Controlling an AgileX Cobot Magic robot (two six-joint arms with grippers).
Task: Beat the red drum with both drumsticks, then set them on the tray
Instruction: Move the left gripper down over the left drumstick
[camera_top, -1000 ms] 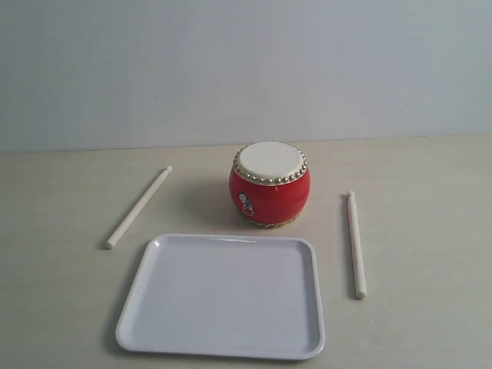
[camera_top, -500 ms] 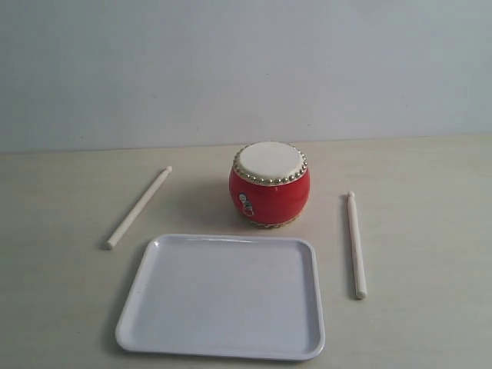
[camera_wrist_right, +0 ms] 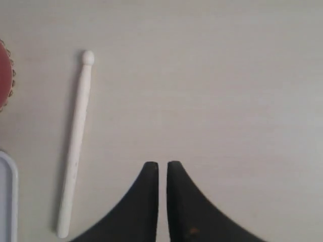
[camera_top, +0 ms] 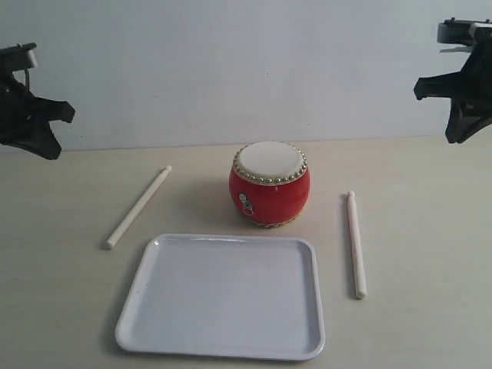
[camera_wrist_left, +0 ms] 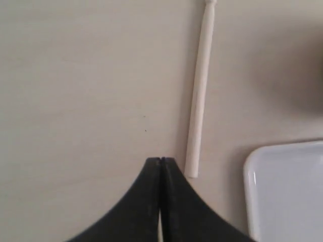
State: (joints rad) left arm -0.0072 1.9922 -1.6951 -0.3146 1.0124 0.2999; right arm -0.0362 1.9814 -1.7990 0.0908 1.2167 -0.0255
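Left jaws are pressing fully shut, gripping nothing; right jaws are standing a sliver apart, also holding nothing. The left arm (camera_top: 27,104) and right arm (camera_top: 465,92) are hovering high at the far left and far right. The red drum (camera_top: 269,196) is sitting mid-desk (camera_top: 430,231), just beyond the tray (camera_top: 223,296), which is lying nearest. The left drumstick (camera_top: 139,207) is lying slanted left of the drum; the right drumstick (camera_top: 355,244) is lying to its right. Both are lying off the tray.

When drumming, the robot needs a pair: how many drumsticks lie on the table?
2. The left drumstick lies slanted on the table left of the red drum; the right drumstick lies right of the drum and tray. Nothing seems hidden.
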